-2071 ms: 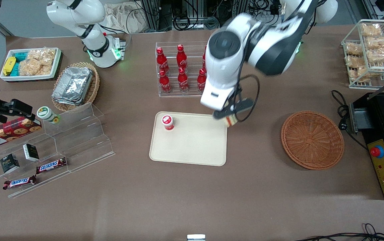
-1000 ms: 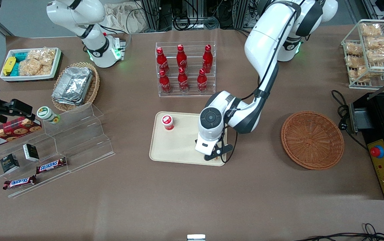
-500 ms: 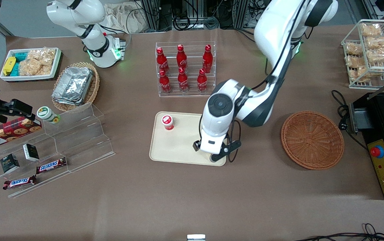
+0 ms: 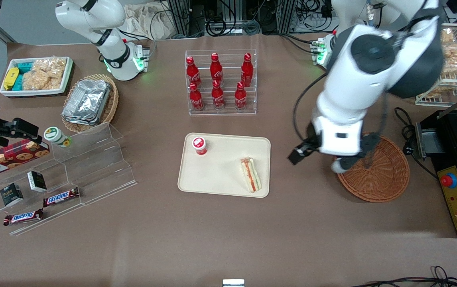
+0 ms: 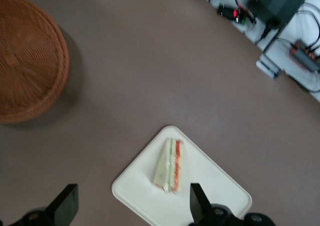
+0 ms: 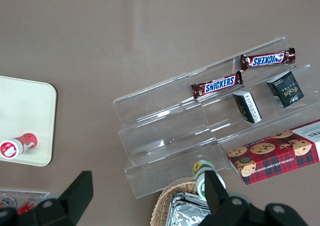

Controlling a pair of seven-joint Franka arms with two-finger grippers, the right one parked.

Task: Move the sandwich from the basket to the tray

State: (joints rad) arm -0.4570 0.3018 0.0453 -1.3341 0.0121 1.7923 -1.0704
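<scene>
Gripper (image 5: pixel 132 208) lifted off tray (image 4: pixel 216 183), fingers apart; sandwich (image 4: pixel 251 180) left there; Snickers bars (image 6: pixel 218 84) on rack

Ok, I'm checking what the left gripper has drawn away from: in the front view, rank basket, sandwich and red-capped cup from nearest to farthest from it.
The gripper is open, near the basket's edge.
1. Basket: just to one side of it.
2. Sandwich: on the tray, at the end nearest the basket.
3. Red-capped cup: at the tray's end toward the parked arm.

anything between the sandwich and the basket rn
In the left wrist view only bare table separates the sandwich from the basket; the open end effector hangs above.
</scene>
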